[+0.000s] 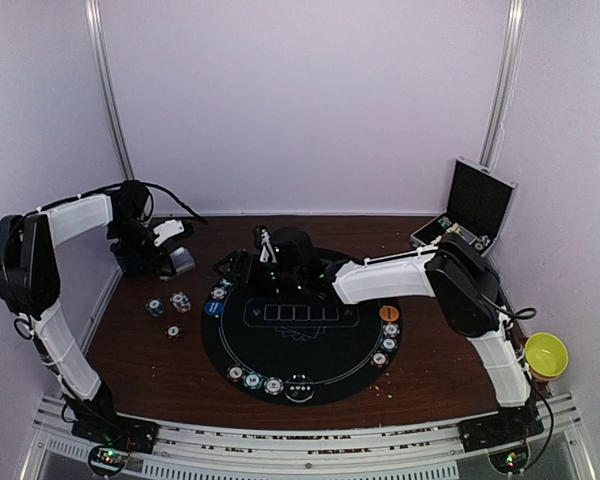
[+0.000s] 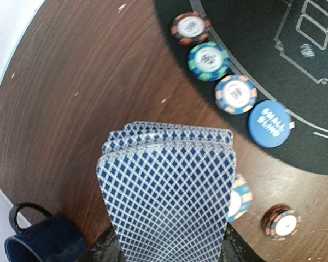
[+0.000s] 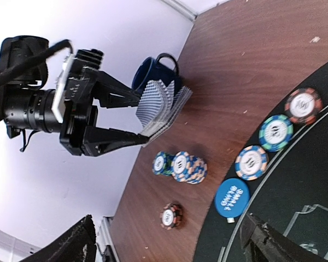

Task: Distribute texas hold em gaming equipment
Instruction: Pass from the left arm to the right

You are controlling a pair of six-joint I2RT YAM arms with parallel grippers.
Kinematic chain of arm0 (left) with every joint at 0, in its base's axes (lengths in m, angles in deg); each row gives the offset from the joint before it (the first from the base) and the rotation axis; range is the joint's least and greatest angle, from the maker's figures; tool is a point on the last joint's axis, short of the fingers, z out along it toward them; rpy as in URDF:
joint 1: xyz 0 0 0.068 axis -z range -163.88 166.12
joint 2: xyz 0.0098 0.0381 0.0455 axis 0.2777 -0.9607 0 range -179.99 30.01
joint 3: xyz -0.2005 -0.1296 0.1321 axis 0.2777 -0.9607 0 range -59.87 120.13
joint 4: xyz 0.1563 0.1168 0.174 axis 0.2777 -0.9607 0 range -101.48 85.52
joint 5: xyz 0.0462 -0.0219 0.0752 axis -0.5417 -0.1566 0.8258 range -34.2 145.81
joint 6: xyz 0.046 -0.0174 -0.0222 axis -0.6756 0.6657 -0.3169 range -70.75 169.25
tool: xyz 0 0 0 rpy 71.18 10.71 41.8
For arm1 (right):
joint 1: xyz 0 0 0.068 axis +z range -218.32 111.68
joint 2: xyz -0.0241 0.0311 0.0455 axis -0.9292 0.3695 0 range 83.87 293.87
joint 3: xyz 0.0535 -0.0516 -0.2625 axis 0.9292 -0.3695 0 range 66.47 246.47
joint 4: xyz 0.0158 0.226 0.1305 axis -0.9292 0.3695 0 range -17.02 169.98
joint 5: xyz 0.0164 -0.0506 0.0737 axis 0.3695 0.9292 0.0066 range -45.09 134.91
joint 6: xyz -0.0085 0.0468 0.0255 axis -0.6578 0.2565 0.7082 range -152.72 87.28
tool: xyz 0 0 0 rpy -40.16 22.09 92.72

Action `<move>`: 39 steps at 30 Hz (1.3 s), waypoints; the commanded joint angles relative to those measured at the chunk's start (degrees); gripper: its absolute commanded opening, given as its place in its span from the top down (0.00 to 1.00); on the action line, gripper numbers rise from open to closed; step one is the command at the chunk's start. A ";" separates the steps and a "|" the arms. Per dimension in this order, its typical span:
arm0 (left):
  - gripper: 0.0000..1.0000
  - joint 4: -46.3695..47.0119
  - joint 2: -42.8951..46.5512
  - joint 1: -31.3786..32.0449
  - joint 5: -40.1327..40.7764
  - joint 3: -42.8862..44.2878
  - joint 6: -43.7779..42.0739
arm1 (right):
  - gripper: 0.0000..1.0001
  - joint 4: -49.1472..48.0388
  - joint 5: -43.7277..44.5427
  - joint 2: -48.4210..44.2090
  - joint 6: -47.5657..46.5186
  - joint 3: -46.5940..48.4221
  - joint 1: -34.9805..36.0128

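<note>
Cards: a small stack with blue-and-white lattice backs, slightly fanned so several top edges show one behind another. The stack is gripped at its near end by the left hand. One finger presses each side edge, and most of the stack sticks out past the fingertips. The left hand is closed on the cards.

Position: the cards are over bare wooden surface, left of the round black mat and off its edge. It is not possible to tell whether the lower edge of the stack touches the surface.

Near the cards: a dark blue mug stands just beside the left hand, on the side away from the mat. In the left wrist view the right edge of the stack overlaps a blue-and-orange chip. A brown chip lies near it, apart from the cards.

Further out: three chips lie in a row along the mat's rim. A blue disc lettered "SMALL BLIND" follows them in line. An orange disc sits at the opposite rim.

Right hand: over the mat's far left part, facing the left hand, fingers spread wide with nothing between them, well apart from the cards.

Far right: a black case stands open, and a yellow bowl sits by the right arm.
</note>
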 commanded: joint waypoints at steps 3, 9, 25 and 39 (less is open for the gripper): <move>0.53 0.24 4.64 3.04 -3.93 -2.61 1.05 | 0.09 -8.10 -5.39 6.66 9.40 7.26 -0.40; 0.52 0.29 6.03 4.51 -4.78 -3.79 1.46 | 0.11 -11.47 -6.17 11.34 14.27 11.48 -0.13; 0.52 1.46 8.71 8.22 -5.35 -7.65 2.21 | 0.16 -8.86 -5.30 20.64 18.51 23.95 0.28; 0.49 3.54 9.85 11.33 -5.06 -10.78 2.67 | 0.46 -7.81 -5.59 23.70 20.36 26.73 0.35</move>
